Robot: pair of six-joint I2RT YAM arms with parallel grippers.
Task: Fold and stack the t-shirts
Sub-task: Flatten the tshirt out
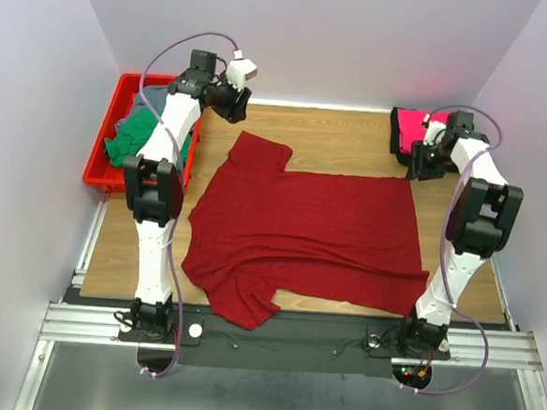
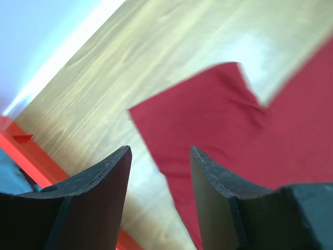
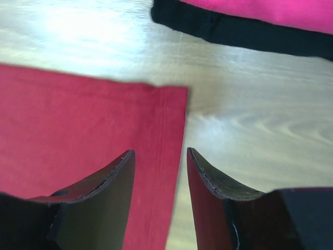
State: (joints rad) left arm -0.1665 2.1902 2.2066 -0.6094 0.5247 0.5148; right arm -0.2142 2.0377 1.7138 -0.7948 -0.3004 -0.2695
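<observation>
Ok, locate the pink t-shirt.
In the top view the pink t-shirt lies folded at the far right corner of the table, on the black t-shirt.

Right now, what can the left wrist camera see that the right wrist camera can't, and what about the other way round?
Only the left wrist view shows the red tray and a sleeve of the dark red t-shirt. Only the right wrist view shows that shirt's bottom corner, plus the pink t-shirt with the black t-shirt under it. Both show the dark red shirt lying on the wooden table. Each also shows an open, empty pincer: the left pincer in one, the right pincer in the other.
</observation>
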